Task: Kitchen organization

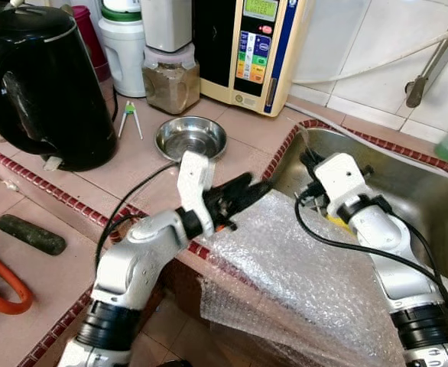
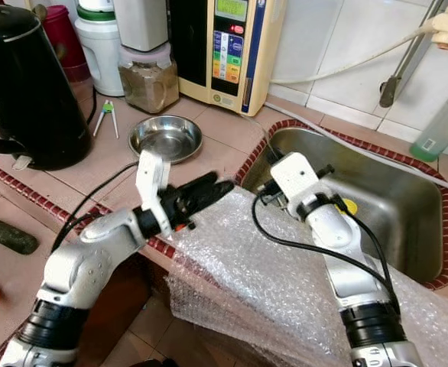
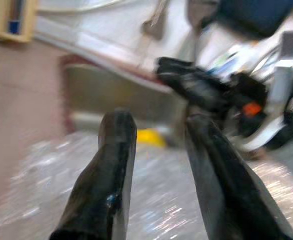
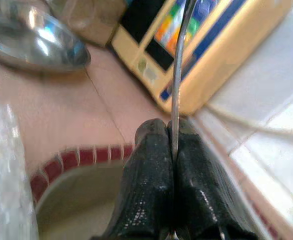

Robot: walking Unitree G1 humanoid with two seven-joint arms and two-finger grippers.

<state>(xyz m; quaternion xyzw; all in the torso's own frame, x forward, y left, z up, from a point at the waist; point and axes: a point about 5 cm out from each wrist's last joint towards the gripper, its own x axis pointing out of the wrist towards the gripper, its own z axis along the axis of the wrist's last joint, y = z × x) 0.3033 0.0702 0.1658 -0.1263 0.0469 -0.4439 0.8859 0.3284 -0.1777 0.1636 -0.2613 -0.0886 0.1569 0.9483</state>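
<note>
A sheet of bubble wrap [image 1: 300, 275] hangs over the counter's front edge beside the steel sink [image 1: 415, 191]. My left gripper [image 1: 245, 185] hovers just above the wrap's upper left corner, pointing toward the sink. Its fingers [image 3: 117, 150] are open with nothing between them. At the sink's far left corner, my right gripper [image 4: 167, 127] is shut on a thin metal utensil [image 4: 179, 60] seen edge-on, which sticks up past the fingertips. A small yellow object [image 2: 349, 205] lies in the sink behind the right wrist.
On the counter sit a steel bowl [image 1: 191, 138], a black kettle [image 1: 44, 84], a jar of brown powder [image 1: 170, 80], a cream water machine [image 1: 251, 46] and small tongs [image 1: 130, 115]. A dark green object [image 1: 31, 234] and an orange hose [image 1: 2, 290] lie on the lower ledge at left.
</note>
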